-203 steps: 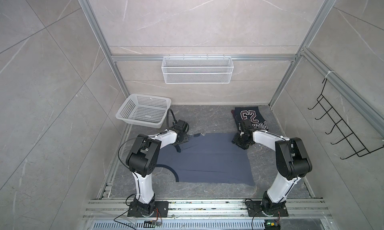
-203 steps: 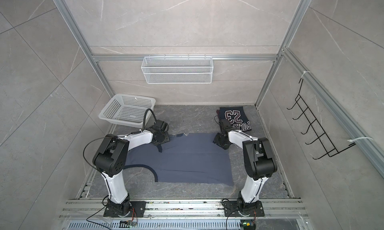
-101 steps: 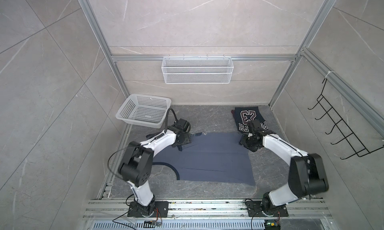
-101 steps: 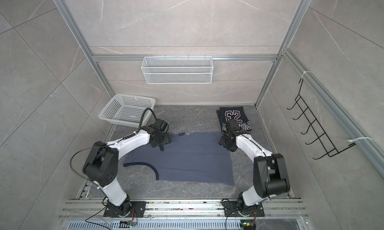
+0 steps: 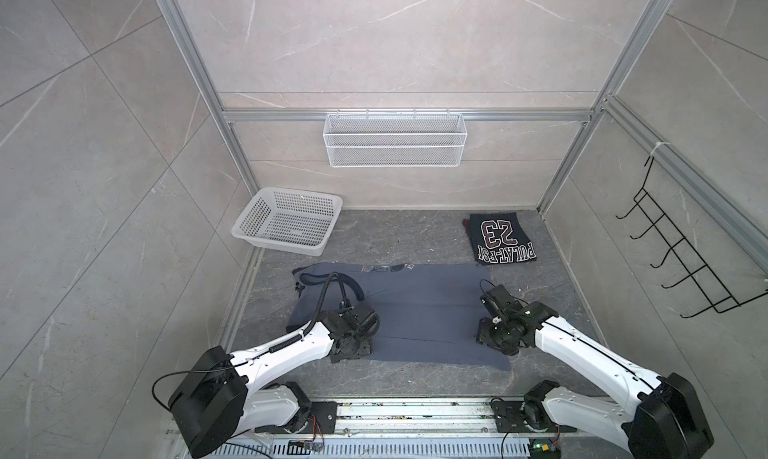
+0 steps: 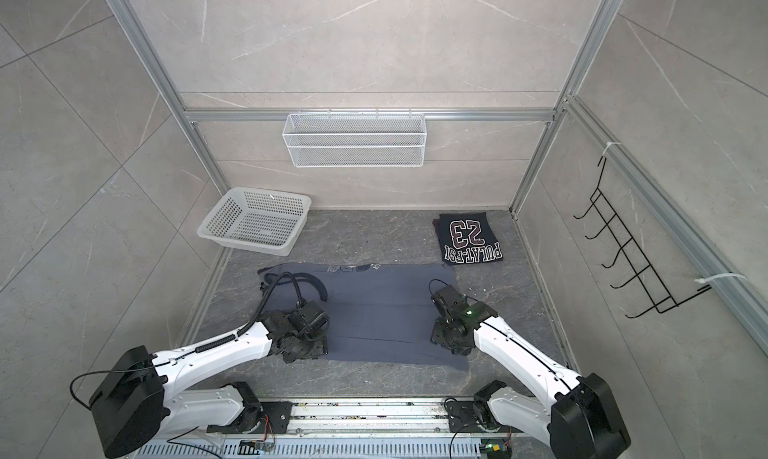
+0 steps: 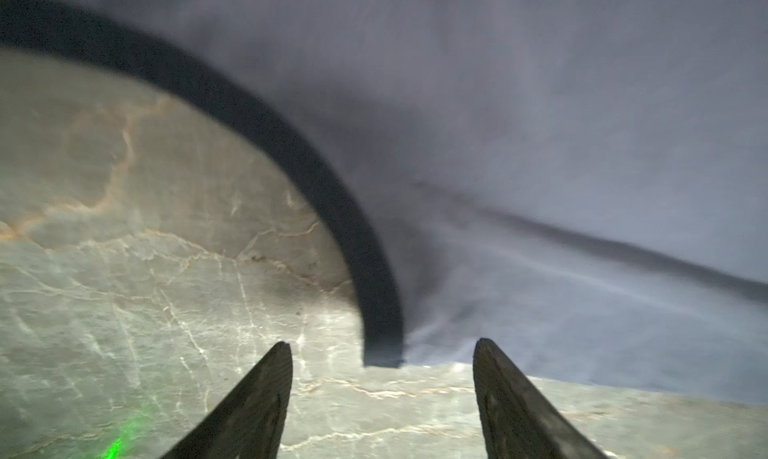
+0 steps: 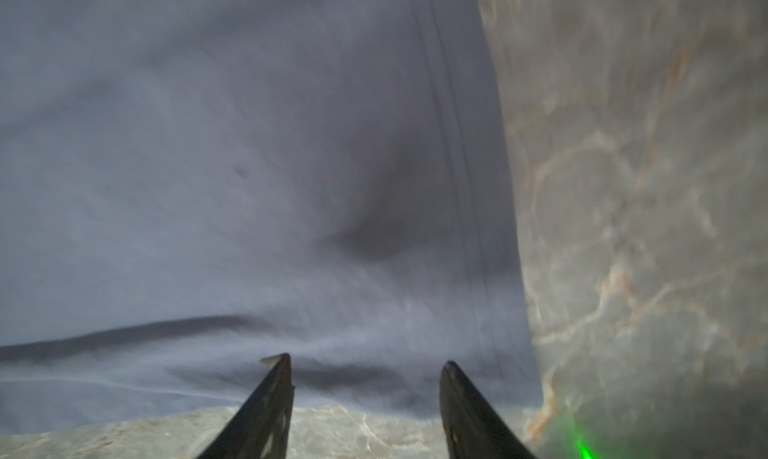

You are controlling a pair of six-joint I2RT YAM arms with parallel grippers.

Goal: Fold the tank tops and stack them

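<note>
In both top views, flat mid-frame: slate blue-grey cloth tank top [image 5: 419, 307]; upper right, folded dark navy lettered tank top [image 5: 500, 239]. Left gripper [image 7: 383, 344], right gripper [image 8: 366, 359]: jaws apart, empty.

Navy tank top [image 5: 501, 237]: "23" above block lettering, roughly "PULAT-FSI", upside down, right of centre.
Blue-grey tank top [image 5: 419, 307]: white print, unreadable.
</note>
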